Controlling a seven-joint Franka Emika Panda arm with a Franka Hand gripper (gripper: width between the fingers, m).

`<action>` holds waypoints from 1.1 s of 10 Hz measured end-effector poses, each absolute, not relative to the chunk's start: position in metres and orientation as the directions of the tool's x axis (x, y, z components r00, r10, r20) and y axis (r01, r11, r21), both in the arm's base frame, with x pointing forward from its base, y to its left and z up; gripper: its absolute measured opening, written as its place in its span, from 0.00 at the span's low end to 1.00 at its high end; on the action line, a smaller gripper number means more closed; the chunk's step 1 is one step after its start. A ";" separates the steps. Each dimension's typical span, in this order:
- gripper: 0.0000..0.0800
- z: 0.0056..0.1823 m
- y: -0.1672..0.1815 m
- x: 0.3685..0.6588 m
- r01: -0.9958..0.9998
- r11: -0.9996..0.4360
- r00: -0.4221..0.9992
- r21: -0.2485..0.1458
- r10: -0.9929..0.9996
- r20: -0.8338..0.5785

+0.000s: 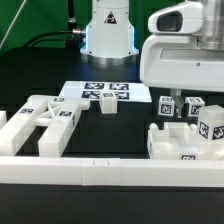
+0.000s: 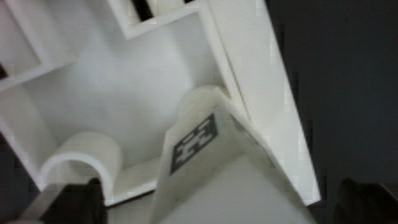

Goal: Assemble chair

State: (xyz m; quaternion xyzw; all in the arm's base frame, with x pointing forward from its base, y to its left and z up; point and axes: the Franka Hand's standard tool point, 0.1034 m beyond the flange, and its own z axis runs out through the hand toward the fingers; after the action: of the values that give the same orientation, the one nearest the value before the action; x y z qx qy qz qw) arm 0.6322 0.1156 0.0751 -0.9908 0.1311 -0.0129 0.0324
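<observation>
Toward exterior view's right of desk [image 1: 40,75] | end effector [image 2: 217,205] spread wide above slotted seat block [image 1: 172,142] | X-braced frame [image 1: 45,120] well apart, toward exterior view's left

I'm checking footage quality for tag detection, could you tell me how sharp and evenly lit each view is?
Exterior view: evenly lit, tags on the marker board readable, the X-braced frame bright against the black table. Wrist view: close and blurred, the tag on the chair piece smeared, surfaces shaded grey.
</observation>
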 end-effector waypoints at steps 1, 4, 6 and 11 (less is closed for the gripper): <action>0.81 0.075 0.114 0.632 -0.152 -0.987 0.988 -0.059 -0.154 0.021; 0.81 0.074 0.124 0.630 0.022 -0.999 0.999 -0.048 0.020 0.040; 0.81 0.074 0.121 0.632 0.158 -0.987 0.987 -0.042 0.156 0.047; 0.35 0.074 0.120 0.632 0.166 -0.985 0.985 -0.043 0.164 0.047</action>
State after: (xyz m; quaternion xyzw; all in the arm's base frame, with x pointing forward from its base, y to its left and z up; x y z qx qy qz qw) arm 0.6318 0.1200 0.0738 -0.9961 -0.0826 -0.0219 0.0232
